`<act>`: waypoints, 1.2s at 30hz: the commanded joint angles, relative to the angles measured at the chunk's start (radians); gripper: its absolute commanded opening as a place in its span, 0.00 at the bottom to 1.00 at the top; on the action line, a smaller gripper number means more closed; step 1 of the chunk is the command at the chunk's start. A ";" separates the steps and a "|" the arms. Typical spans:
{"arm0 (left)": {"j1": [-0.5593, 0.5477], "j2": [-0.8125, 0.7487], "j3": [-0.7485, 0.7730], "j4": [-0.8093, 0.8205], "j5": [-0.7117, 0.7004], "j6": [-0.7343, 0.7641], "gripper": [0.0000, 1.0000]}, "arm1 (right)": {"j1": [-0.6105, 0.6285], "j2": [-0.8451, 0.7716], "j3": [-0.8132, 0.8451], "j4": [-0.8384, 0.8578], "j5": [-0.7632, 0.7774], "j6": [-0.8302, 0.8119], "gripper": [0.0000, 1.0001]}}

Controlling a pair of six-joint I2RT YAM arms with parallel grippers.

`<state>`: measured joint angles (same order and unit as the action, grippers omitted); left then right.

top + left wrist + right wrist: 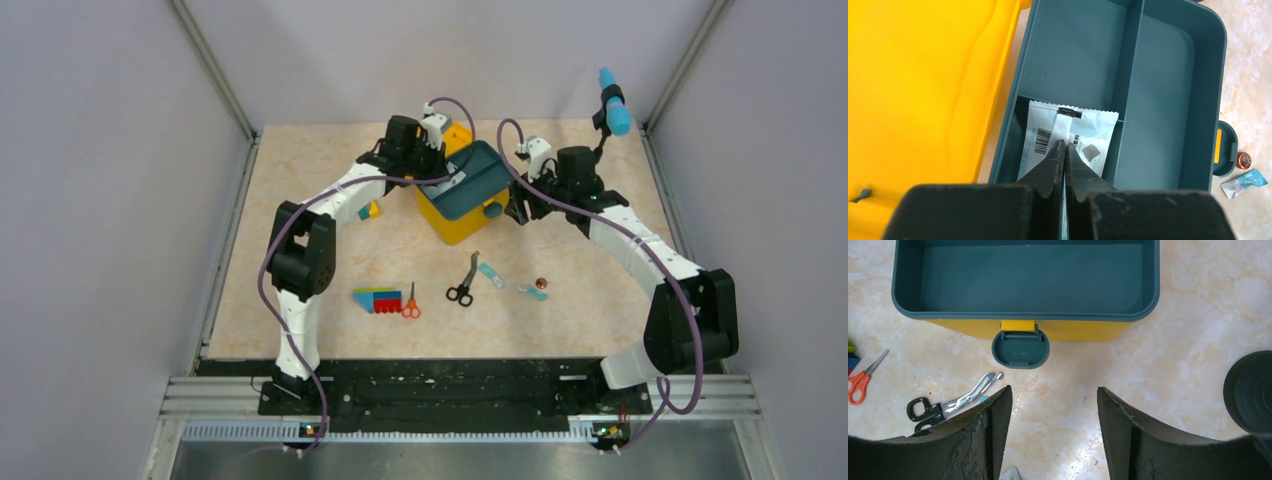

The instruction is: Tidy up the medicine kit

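The medicine kit (pixel 452 228), a yellow plastic box with rounded corners, sits at the far middle of the table (pixel 570 325). Its glossy lid (pixel 923 75) is swung open along one long edge of the teal tray (pixel 1168 30) seated in its top. The left claw (pixel 1064 146) hangs over the tray's small compartment, fingers closed tip to tip right at a crinkled white packet (pixel 1098 130) lying flat between the dividers. Whether they pinch it cannot be told. The two larger compartments beside it are smooth and matte, with thin upright walls. The right claw (pixel 1053 394) stands open just in front of the kit's rounded teal latch (pixel 1020 349), with marble-patterned tabletop showing between them. Metal shears (pixel 950 404) with black handles lie close beside one of its rough dark fingers, and orange scissors (pixel 860 381) lie farther out. A striped toy block (pixel 377 299) and a blue packet (pixel 491 275) lie nearer the arms, well apart from the kit.
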<state>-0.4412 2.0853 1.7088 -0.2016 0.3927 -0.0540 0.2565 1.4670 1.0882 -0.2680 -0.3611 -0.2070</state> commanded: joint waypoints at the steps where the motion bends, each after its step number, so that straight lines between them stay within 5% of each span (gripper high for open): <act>1: -0.001 -0.039 0.005 0.014 -0.012 0.024 0.04 | -0.008 0.000 0.043 0.030 -0.011 0.011 0.63; 12: 0.004 -0.132 0.116 -0.018 0.102 0.071 0.11 | -0.008 0.010 0.052 0.020 -0.020 0.000 0.63; 22: 0.063 -0.330 0.005 -0.048 0.071 -0.003 0.46 | 0.052 -0.019 -0.059 -0.039 -0.061 -0.218 0.63; 29: 0.122 -0.438 -0.145 -0.066 0.038 -0.019 0.49 | 0.188 0.005 -0.219 -0.015 -0.015 -0.353 0.62; 36: 0.182 -0.473 -0.224 -0.044 0.026 -0.070 0.50 | 0.209 0.114 -0.191 0.048 -0.010 -0.275 0.62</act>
<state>-0.2817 1.6596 1.5154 -0.2695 0.4347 -0.0860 0.4572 1.5379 0.8570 -0.2790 -0.3767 -0.4904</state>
